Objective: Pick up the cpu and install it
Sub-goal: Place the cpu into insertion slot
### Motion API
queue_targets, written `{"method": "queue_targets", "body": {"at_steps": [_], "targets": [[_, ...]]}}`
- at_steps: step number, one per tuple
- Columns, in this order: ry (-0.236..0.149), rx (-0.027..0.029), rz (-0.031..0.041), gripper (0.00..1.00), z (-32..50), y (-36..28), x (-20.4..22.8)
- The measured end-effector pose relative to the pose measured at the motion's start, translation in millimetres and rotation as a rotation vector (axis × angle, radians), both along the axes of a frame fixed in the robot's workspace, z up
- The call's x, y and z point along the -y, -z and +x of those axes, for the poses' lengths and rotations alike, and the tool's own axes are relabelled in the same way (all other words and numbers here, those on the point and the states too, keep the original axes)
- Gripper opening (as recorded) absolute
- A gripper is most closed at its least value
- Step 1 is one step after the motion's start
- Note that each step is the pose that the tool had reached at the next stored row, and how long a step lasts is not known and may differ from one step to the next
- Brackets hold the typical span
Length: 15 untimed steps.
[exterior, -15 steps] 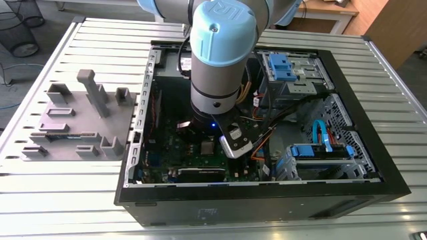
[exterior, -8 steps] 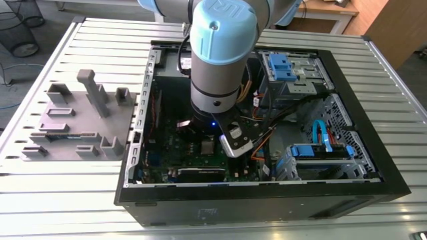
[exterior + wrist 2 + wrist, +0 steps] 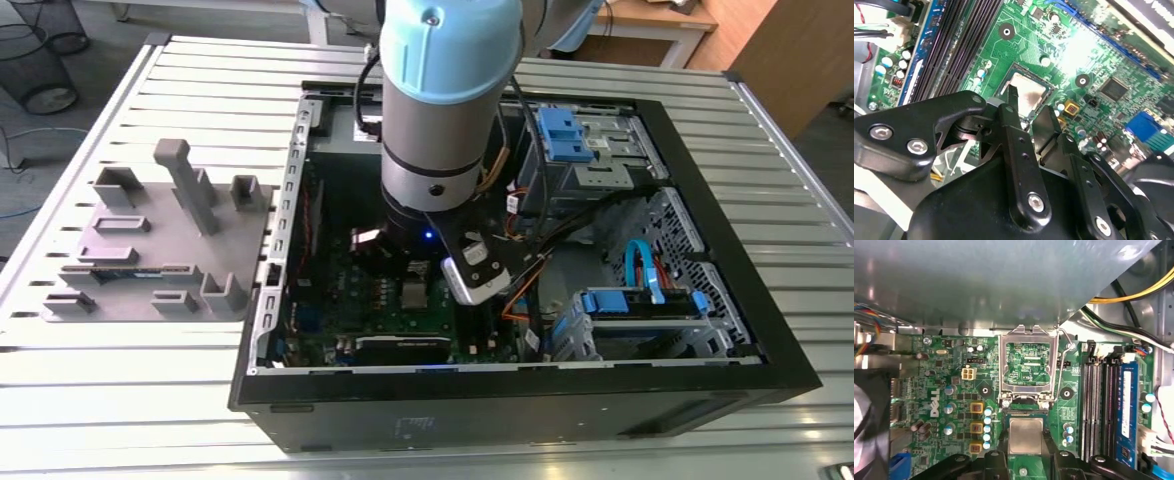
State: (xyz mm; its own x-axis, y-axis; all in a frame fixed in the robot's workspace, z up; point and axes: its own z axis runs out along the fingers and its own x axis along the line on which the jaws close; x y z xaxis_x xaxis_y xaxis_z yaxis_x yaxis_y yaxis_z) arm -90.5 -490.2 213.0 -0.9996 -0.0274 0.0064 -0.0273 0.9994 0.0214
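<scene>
A robot arm [image 3: 434, 110] reaches down into an open computer case [image 3: 787, 370] that lies on its side on a slatted metal table [image 3: 134, 400]. The gripper [image 3: 1029, 102] is low over the green motherboard [image 3: 944, 390]. Its two black fingers [image 3: 1014, 130] are parted by about the width of the cpu [image 3: 1025, 435], one at each of two opposite edges. In both wrist views they look closed on the chip rather than clear of it. The cpu, a small flat square with a silvery top, lies level between the fingertips. It sits at the socket opening, in it or just above it; I cannot tell which. Just beyond the fingertips, past the chip's far edge, the hinged metal socket frame [image 3: 1028, 335] lies flipped open, with bare green board showing through its window. Off to the side of one finger run dark memory slots [image 3: 1096, 400] and a blue memory module [image 3: 1128, 400]. On the other finger's side are gold-coloured square parts [image 3: 976, 427] and a row of small capacitors [image 3: 987, 427]. Well beyond the fingers, yellow and black cables [image 3: 1134, 292] cross the case wall. In the exterior view, a grey fixture block [image 3: 147, 240] with upright posts rests on the table outside the case, well apart from the gripper, at the exterior view's left.
</scene>
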Motion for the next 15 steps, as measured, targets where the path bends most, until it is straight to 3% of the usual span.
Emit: {"method": "queue_targets", "body": {"at_steps": [5,11,15], "targets": [[0.0,0.0,0.0002,0.39,0.0,-0.3,0.0],[-0.001,0.0018,0.0002,0.39,-1.6,6.7,-0.2],[-0.002,0.0018,0.0001,0.39,0.4,7.5,-0.2]]}}
